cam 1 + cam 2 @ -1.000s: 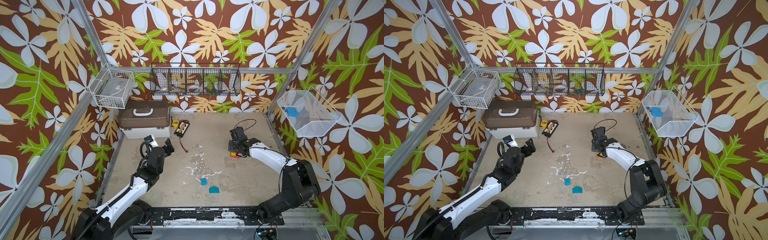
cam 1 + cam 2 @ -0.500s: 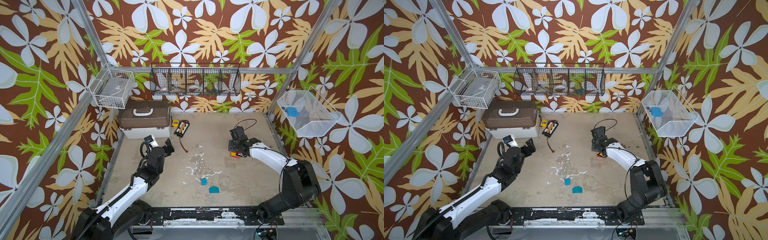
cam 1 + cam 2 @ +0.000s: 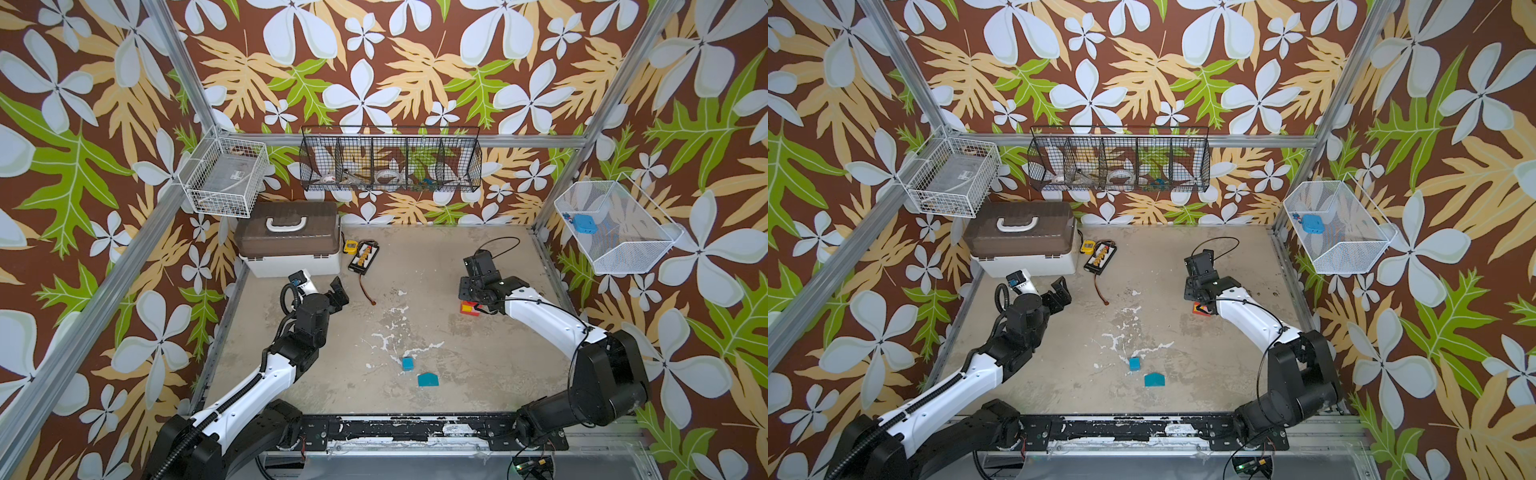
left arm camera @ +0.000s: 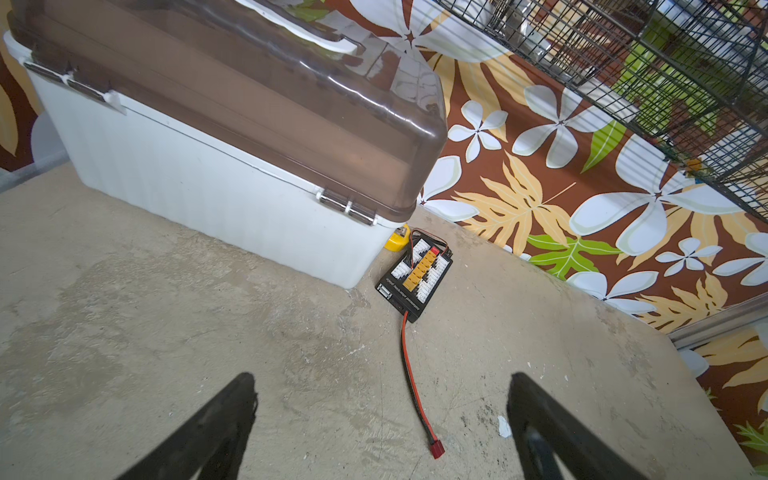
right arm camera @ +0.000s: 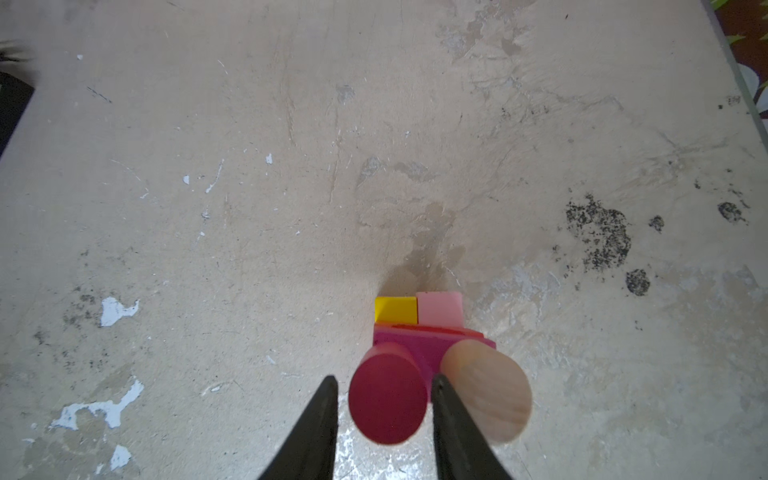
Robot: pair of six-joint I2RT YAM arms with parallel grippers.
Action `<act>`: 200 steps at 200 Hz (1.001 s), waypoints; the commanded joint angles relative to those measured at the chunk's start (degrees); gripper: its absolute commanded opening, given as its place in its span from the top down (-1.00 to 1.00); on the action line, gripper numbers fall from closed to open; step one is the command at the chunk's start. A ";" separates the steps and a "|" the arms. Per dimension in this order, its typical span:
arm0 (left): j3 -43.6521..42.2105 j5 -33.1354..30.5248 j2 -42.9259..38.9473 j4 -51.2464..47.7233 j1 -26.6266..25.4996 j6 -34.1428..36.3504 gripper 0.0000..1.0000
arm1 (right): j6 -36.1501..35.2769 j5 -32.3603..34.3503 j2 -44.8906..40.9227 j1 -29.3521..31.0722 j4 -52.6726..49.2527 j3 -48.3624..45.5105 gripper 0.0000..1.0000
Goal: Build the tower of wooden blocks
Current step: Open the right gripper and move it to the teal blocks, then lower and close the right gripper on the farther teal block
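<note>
Two black fingers (image 5: 453, 424) of the right gripper (image 5: 382, 377) point down on either side of a dark red cylinder (image 5: 388, 399). The grip is slack. A sliver of tabletop shows between one finger and the cylinder. The other finger sits close against it, in the slot between it and a tan cylinder (image 5: 486, 390); contact on that side cannot be told.

Both cylinders stand upright, side by side, on a magenta brick (image 5: 428, 347). Past the brick's edge, lower pieces show: a red-orange strip (image 5: 432, 329), then a yellow block (image 5: 395, 309) and a pink block (image 5: 439, 308), touching each other. Their exact layer cannot be told.

In both top views the tower (image 3: 468, 308) stands on the right side of the table (image 3: 415, 270), mostly hidden under the right wrist.

Left gripper (image 4: 380, 376): fingers spread wide, nothing between them, above bare table. It faces a white box with a brown lid (image 4: 216, 183) and a black connector board (image 4: 415, 278).

Loose pieces: a blue cube (image 3: 407, 363) and a teal house-shaped block (image 3: 428, 379) lie near the front centre, just beside each other, not touching, well apart from both grippers.
</note>
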 commanded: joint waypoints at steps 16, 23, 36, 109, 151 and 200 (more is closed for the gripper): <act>0.51 -0.21 0.18 0.77 0.09 0.08 -0.91 | 0.38 -3.44 -5.41 0.34 -0.62 -0.85 0.10; 0.51 -0.19 0.18 0.77 0.09 0.12 -0.91 | 0.54 -3.88 -7.01 0.87 -0.25 -1.39 0.06; 0.51 -0.21 0.18 0.77 0.09 0.10 -0.91 | 0.77 -3.98 -10.04 2.74 0.49 -2.53 -0.04; 0.50 -0.82 -0.38 0.30 0.09 0.21 -0.91 | 8.11 2.74 -18.58 27.59 7.43 -13.54 -0.31; 0.43 -0.91 -0.70 0.25 0.09 0.21 -0.92 | 13.71 8.47 -16.52 41.47 8.26 -17.13 -0.34; 0.24 -1.38 -0.88 0.15 0.10 0.25 -0.92 | 19.97 13.40 -9.10 51.73 8.66 -17.51 -0.37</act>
